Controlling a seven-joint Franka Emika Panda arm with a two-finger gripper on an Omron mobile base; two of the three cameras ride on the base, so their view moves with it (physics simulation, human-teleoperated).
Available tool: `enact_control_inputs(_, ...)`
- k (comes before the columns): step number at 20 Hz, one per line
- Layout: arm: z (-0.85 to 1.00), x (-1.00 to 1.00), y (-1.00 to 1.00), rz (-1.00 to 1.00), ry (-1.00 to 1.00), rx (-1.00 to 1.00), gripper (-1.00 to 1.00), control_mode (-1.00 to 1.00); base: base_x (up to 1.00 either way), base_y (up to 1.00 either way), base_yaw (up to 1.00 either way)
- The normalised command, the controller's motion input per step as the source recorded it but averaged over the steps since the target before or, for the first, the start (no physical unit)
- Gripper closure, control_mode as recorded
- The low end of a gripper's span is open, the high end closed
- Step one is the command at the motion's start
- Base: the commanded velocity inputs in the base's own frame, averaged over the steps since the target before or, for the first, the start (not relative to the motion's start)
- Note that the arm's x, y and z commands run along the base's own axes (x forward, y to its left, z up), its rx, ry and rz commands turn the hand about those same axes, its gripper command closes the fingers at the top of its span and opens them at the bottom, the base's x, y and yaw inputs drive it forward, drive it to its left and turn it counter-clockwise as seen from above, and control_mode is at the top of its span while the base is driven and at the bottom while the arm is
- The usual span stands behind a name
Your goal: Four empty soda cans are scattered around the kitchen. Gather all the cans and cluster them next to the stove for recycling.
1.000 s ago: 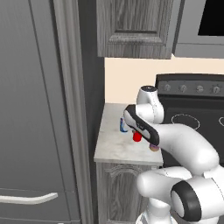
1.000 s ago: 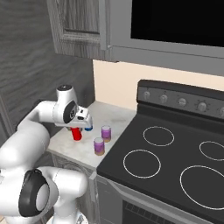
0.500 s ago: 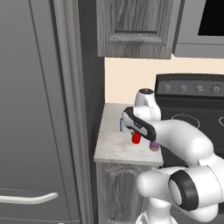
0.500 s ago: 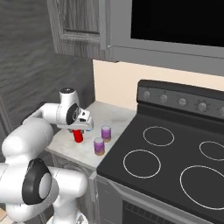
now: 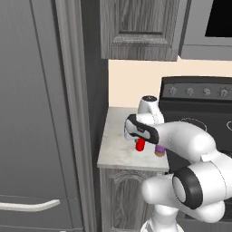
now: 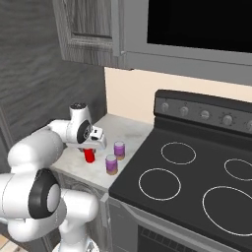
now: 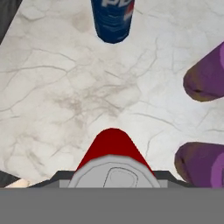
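cans on counter, left of stove

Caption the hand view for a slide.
Gripper shut on the red can over the marble counter, blue can ahead.

A tall grey fridge with a pale handle stands left of the marble counter, a wood-grain cabinet hangs above it, a black microwave above the stove.
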Motion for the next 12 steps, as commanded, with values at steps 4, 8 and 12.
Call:
enact_control_inputs(4,-0.14,0.12,0.00,0.00,0.00,0.00,1.00,-1.00,0.00,0.00,0.00)
enact_control_inputs(8,-0.11,0.12,-0.01,0.00,0.00,0.00,1.00,-1.00,0.00,0.00,0.00)
enact_control_inputs(12,-0.12,0.11,-0.02,0.00,0.00,0.00,1.00,-1.00,0.00,0.00,0.00)
